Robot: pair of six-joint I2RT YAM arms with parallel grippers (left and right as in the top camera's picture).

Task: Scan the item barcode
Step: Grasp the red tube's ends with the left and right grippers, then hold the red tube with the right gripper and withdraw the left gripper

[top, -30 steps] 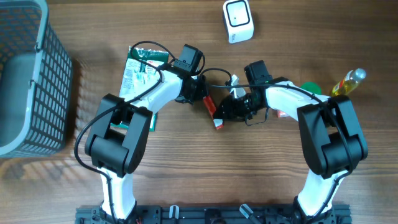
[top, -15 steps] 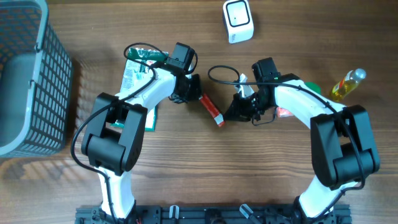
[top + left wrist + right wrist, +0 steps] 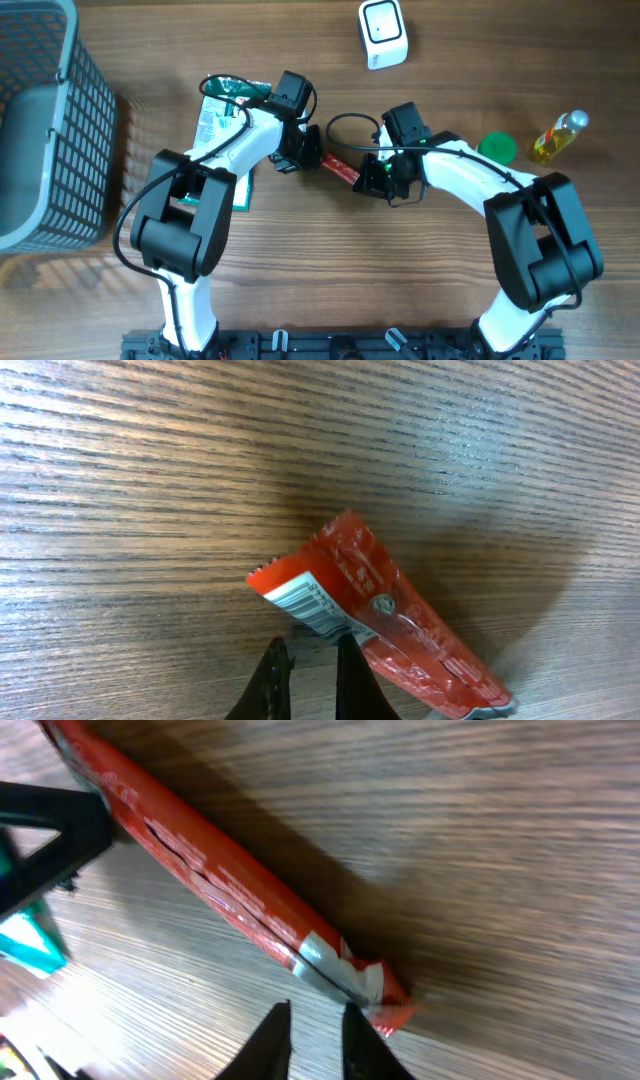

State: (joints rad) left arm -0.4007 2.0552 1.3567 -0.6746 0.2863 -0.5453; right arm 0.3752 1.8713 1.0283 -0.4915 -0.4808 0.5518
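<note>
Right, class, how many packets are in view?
2. The red packet is at the centre; the green packet lies to its left, partly under the left arm. Others may be hidden.

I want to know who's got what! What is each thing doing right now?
red packet: lying on the table, between the two grippers.
left gripper: shut, at one end of the red packet.
right gripper: at the packet's other end, grip unclear.
yellow bottle: lying on its side.
green packet: lying flat.
</note>
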